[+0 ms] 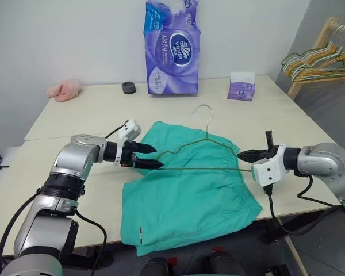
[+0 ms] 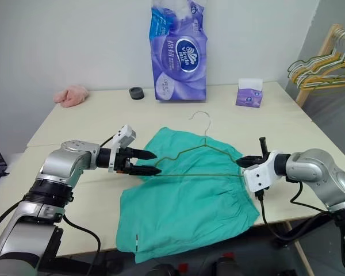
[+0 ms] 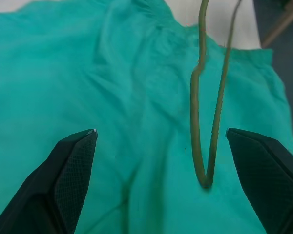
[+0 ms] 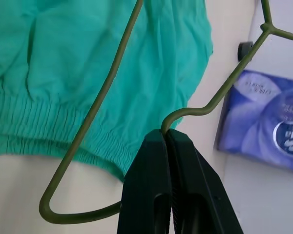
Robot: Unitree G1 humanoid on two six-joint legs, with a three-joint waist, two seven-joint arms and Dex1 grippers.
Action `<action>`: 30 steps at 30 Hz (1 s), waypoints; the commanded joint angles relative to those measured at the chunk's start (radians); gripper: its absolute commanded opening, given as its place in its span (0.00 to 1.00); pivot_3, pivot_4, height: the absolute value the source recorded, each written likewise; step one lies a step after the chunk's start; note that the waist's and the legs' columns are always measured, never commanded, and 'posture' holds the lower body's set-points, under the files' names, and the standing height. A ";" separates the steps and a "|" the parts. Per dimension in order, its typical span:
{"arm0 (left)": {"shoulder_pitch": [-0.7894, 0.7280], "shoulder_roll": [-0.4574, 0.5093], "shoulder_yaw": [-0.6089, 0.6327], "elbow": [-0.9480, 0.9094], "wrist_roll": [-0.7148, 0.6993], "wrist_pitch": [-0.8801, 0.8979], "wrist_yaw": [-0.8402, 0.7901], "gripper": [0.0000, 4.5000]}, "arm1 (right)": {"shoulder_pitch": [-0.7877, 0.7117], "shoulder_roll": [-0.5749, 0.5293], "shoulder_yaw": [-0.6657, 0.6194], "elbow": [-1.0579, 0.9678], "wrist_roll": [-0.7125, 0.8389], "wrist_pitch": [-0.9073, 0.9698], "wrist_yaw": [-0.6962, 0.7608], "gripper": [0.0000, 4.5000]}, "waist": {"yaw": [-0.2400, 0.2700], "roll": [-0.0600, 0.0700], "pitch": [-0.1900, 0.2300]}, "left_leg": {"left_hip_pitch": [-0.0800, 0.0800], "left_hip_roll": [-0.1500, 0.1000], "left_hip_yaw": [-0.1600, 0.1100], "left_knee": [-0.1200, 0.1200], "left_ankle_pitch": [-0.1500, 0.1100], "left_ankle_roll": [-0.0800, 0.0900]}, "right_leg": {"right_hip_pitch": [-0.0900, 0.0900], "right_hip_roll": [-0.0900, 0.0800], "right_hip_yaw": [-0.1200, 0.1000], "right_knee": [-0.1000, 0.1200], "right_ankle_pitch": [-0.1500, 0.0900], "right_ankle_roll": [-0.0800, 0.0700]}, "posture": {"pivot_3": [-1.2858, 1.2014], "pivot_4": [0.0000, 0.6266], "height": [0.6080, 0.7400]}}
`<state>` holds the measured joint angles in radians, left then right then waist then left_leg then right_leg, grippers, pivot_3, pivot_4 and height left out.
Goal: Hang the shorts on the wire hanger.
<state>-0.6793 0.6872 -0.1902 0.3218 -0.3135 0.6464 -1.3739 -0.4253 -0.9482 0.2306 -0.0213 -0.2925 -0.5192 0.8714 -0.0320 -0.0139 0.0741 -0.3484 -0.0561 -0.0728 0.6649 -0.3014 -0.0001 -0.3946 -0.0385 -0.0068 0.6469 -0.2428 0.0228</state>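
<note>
Right gripper [image 1: 242, 154] pinches the wire hanger [image 1: 202, 154] over the shorts [image 1: 187, 192]; left gripper [image 1: 151, 156] gapes at its other end.

The right gripper's black fingers are clamped together on the wire at the hanger's right shoulder, next to the corner bend. The hanger runs from there across the teal shorts, which lie flat on the table [image 1: 103, 109] beneath both grippers. Its left corner sits between the left gripper's spread fingertips [image 3: 78, 151], nearer one of them, touching neither. The hook points away from both grippers, toward the purple tissue pack [image 1: 172, 49].
</note>
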 commanded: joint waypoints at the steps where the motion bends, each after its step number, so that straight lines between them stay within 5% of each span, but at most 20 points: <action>1: 0.005 0.009 -0.008 -0.057 -0.020 0.022 -0.035 1.00 | -0.042 0.012 -0.010 -0.029 0.008 -0.022 0.001 0.00 | 0.000 0.000 0.000 | 0.000 0.000 0.000 0.000 0.000 0.001 | 0.000 0.000 0.000 0.000 0.000 0.000 | 0.49 0.05 1.00; 13: 0.045 0.015 -0.041 -0.092 0.000 0.002 -0.088 1.00 | -0.052 0.028 -0.013 -0.033 0.020 -0.022 0.007 0.00 | 0.000 0.000 0.000 | 0.000 0.000 0.000 0.000 -0.002 0.003 | 0.000 0.000 0.000 0.001 0.000 -0.001 | 0.48 0.05 1.00; 27: 0.066 -0.008 -0.038 -0.137 -0.026 0.039 -0.065 0.06 | -0.027 0.036 -0.004 -0.082 0.055 0.001 0.046 0.00 | -0.001 0.000 0.000 | 0.000 0.000 0.000 0.000 -0.002 0.003 | 0.000 0.000 0.000 0.001 0.000 -0.001 | 0.48 0.06 1.00; 30: 0.071 -0.010 -0.036 -0.148 -0.027 0.045 -0.060 0.00 | -0.008 0.026 0.004 -0.101 0.077 -0.003 0.075 0.00 | -0.001 0.000 0.000 | 0.000 0.000 0.000 0.000 -0.002 0.003 | 0.000 0.000 0.000 0.001 0.000 -0.001 | 0.48 0.06 1.00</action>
<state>-0.5951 0.6812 -0.2434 0.2031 -0.3182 0.6906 -1.4481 -0.4356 -0.9202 0.2374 -0.0569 -0.2610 -0.5088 0.9263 -0.0325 -0.0137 0.0741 -0.3480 -0.0559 -0.0726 0.6653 -0.3031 0.0031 -0.3946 -0.0383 -0.0067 0.6476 -0.2430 0.0221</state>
